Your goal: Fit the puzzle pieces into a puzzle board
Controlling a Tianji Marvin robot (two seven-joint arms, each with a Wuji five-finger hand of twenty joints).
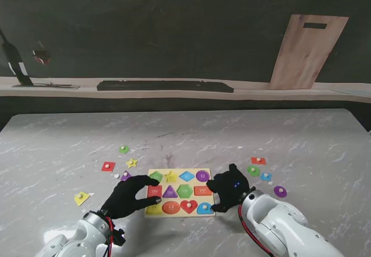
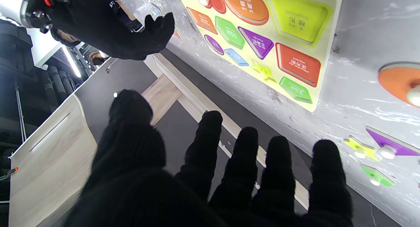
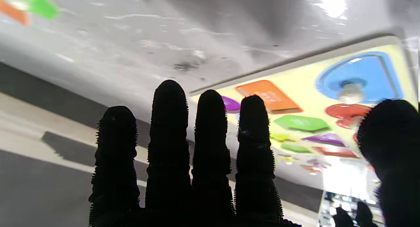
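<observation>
Flanking the puzzle board near the front of the worktop: left robot hand at its left edge, fingers apart, holding nothing; right robot hand at its right edge, fingers straight and spread, likewise empty. Risk as judged: either hand nudging the loose, unclamped board sideways, or brushing seated pegs and tipping pieces out of their recesses. Board holding a blue piece with peg and a red heart, both seated; other recesses coloured, but filled or bare not clear. Loose pieces well apart on both sides: yellow piece, red square, green piece, purple piece.
</observation>
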